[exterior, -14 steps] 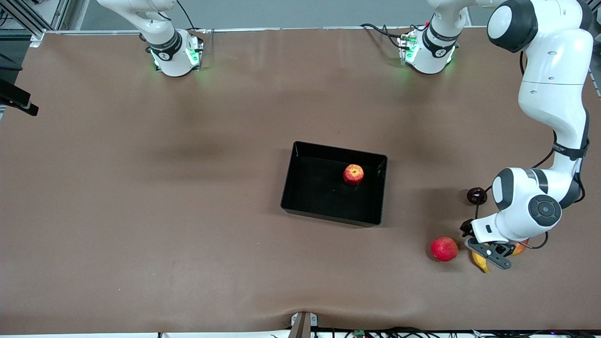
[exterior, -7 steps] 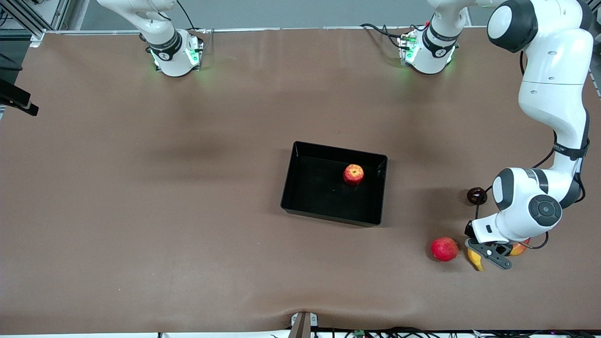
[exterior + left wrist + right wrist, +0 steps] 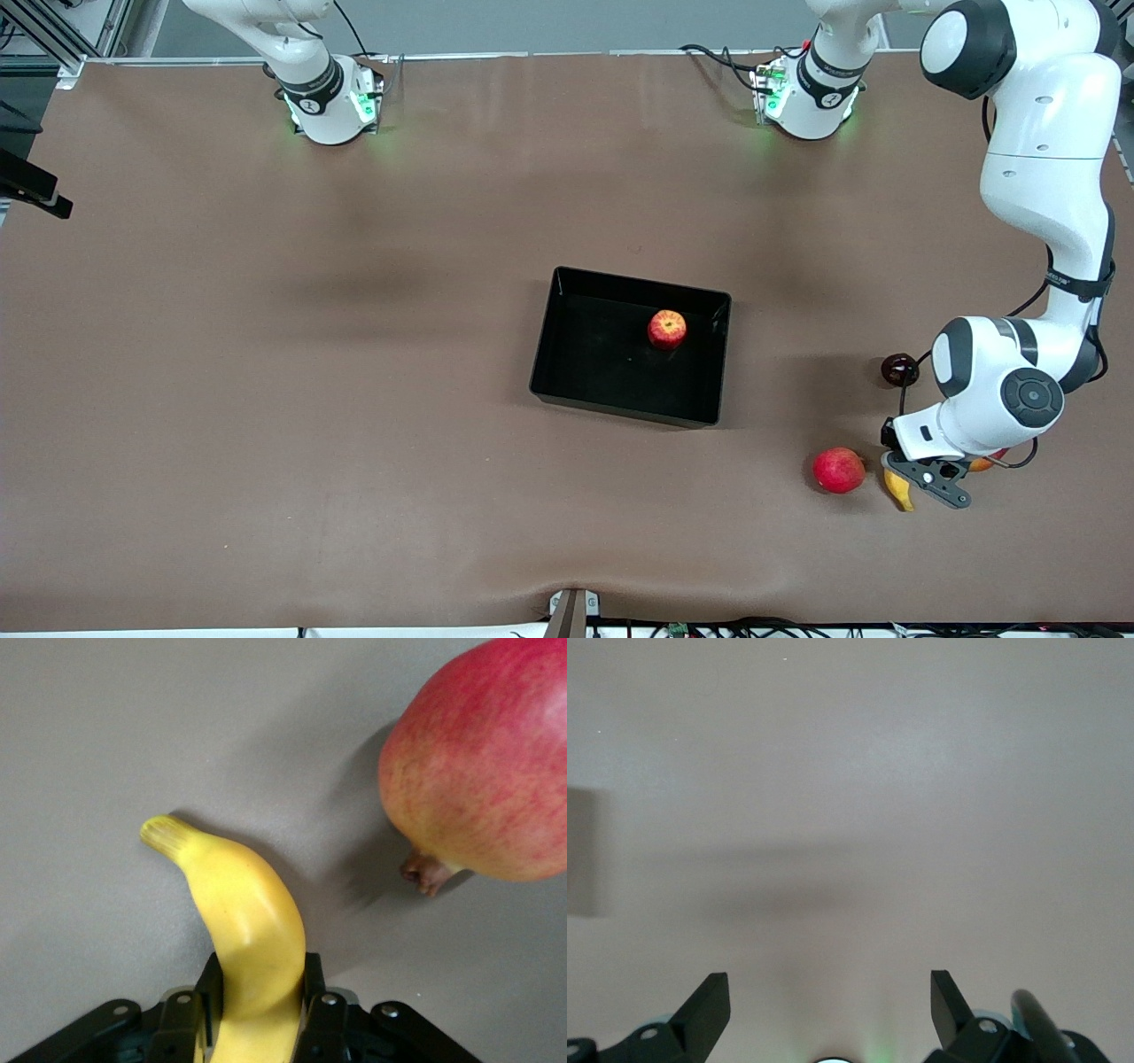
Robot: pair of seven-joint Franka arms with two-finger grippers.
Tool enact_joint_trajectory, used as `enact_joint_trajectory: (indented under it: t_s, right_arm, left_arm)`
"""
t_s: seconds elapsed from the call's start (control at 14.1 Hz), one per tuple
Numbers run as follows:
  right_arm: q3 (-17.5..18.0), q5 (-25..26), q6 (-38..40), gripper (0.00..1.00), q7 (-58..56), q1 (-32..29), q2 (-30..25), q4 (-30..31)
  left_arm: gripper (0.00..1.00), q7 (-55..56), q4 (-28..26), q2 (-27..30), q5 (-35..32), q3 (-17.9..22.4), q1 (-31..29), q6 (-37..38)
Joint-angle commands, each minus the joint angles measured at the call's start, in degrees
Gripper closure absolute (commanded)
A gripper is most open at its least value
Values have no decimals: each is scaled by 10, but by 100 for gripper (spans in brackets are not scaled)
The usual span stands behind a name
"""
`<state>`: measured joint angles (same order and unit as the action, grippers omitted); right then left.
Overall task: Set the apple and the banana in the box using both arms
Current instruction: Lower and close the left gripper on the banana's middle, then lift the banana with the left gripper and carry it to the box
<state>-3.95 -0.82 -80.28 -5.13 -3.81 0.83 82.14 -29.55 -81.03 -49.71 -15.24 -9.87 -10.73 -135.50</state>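
Black glossy box (image 3: 542,354) on a plain brown table (image 3: 266,399), and the apple (image 3: 666,329) in it is red with yellowish patches. Toward the left arm's end from the box there's a pinkish-red and yellowish-orange round fruit (image 3: 838,470), then right beside that the bright yellow banana (image 3: 252,930) with a greenish-yellow stem end. Black left gripper (image 3: 921,477), white arm with black joint bands, also a small dark reddish-brown round thing (image 3: 899,369) near it
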Motion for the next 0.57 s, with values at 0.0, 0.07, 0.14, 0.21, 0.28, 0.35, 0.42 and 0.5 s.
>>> enact_joint_trajectory:
  t_s: [0.0, 0.07, 0.14, 0.21, 0.28, 0.35, 0.42, 0.5]
  right_arm:
    - [8, 1, 0, 0, 1, -11, -2, -1]
    - [8, 1, 0, 0, 1, -9, -2, -1]
    - [8, 1, 0, 0, 1, -9, -3, -1]
    - [8, 1, 0, 0, 1, -9, -2, -1]
    - [8, 1, 0, 0, 1, -10, -3, -1]
    - [8, 1, 0, 0, 1, -11, -3, -1]
    - [8, 1, 0, 0, 1, -11, -3, -1]
    - [8, 1, 0, 0, 1, -11, -2, -1]
  left_arm:
    - [100, 39, 0, 19, -3, -6, 0, 46]
    - [100, 57, 0, 25, -3, -8, 3, 60]
    - [100, 69, 0, 33, -3, -9, 6, 74]
    - [100, 78, 2, 39, -3, -15, 7, 88]
    - [100, 81, 3, 49, -3, -25, 5, 102]
    - [100, 81, 3, 58, -3, -32, 3, 113]
    - [100, 82, 4, 68, -2, -38, 4, 127]
    - [100, 98, 4, 81, 3, -44, 6, 141]
